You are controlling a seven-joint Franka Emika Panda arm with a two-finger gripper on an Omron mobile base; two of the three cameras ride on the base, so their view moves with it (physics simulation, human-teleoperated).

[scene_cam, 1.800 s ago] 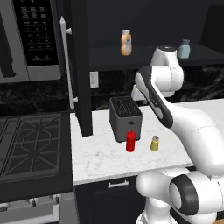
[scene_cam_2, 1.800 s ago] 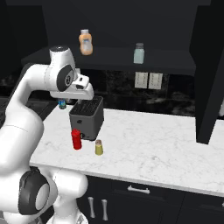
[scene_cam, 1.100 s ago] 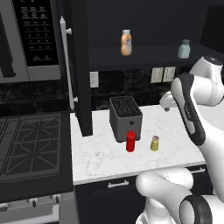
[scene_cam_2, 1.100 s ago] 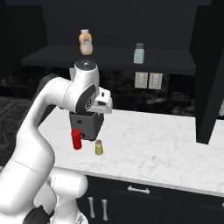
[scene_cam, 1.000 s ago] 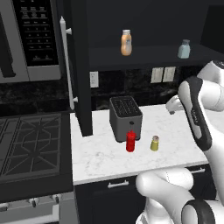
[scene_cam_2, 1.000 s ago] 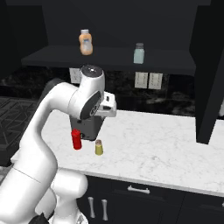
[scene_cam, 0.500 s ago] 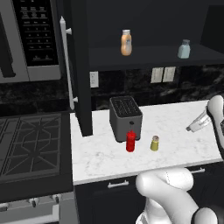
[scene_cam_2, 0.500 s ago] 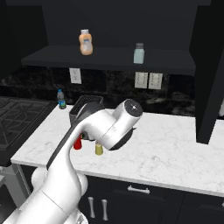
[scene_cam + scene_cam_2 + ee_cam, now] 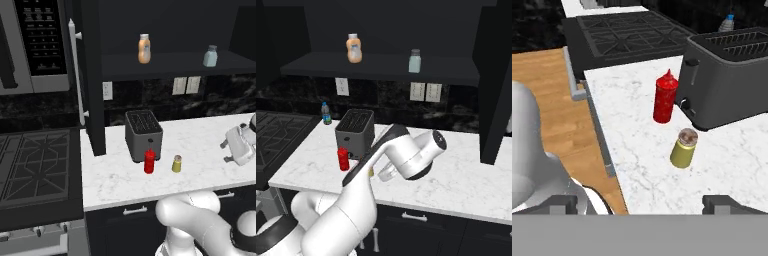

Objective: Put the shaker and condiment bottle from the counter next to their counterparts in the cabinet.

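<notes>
two items wait on the counter (image 9: 210, 135) beside the toaster (image 9: 732, 75): condiment bottle (image 9: 664, 98), then shaker (image 9: 683, 148) nearest me. my gripper (image 9: 642, 204) is wide, empty. i should centre on the shaker, descend level, close below its cap.

left base view: looking forward and down from behind the arm's left, taking in stove, bench (image 9: 200, 140) and cabinet shelf (image 9: 175, 64).
right base view: facing the same bench from the other side, sharing the toaster (image 9: 355, 127).
hand view: looking along the pincer (image 9: 642, 204), close over the shaker and red bottle.
</notes>
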